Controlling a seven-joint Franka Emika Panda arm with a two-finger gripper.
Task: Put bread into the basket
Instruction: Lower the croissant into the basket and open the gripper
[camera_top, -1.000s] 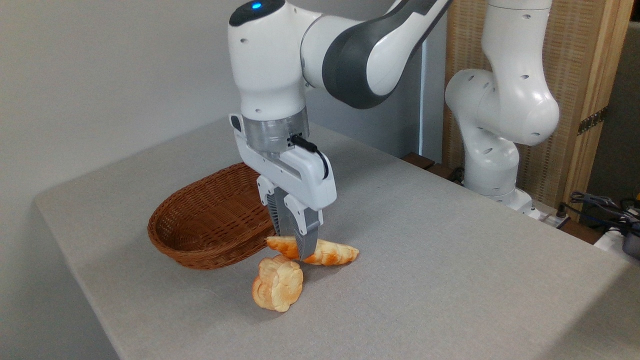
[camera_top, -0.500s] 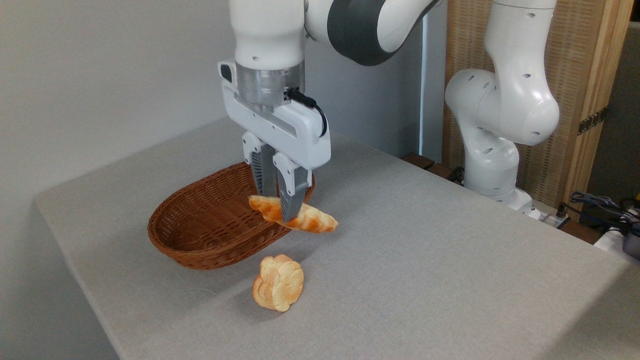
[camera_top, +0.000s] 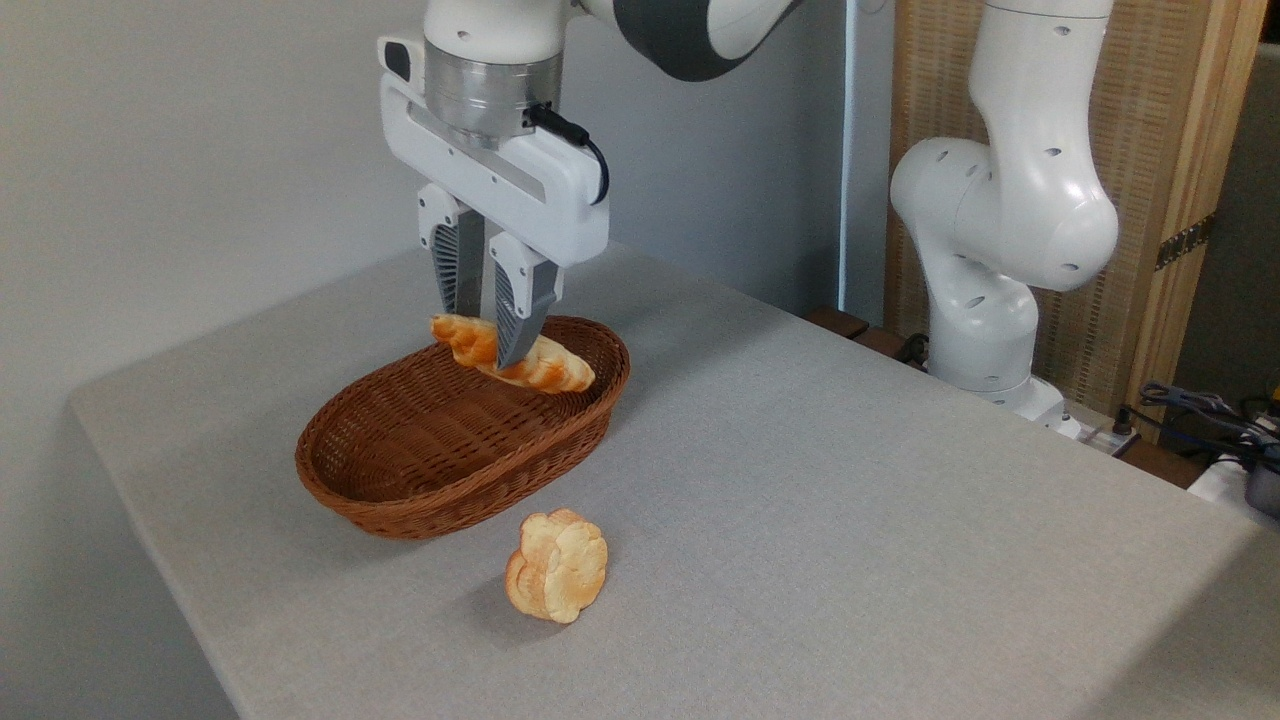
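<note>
The bread (camera_top: 548, 369), a long golden-orange braided loaf, hangs in the air, tilted down to the right. My gripper (camera_top: 490, 348) is shut on its middle, fingers pointing down. It is held above the far right part of the basket (camera_top: 420, 505), an oval brown wicker one lying on the grey table. The basket's inside shows nothing in it.
A shorter, rounder lumpy bread piece (camera_top: 556, 566) stands on the table just in front of the basket. The arm's white base (camera_top: 985, 330) rises at the table's far right edge. Cables (camera_top: 1200, 405) lie off the table at the right.
The gripper has lifted the bread off the table beside the round piece and carried it up and left, from in front of the basket to above it.
</note>
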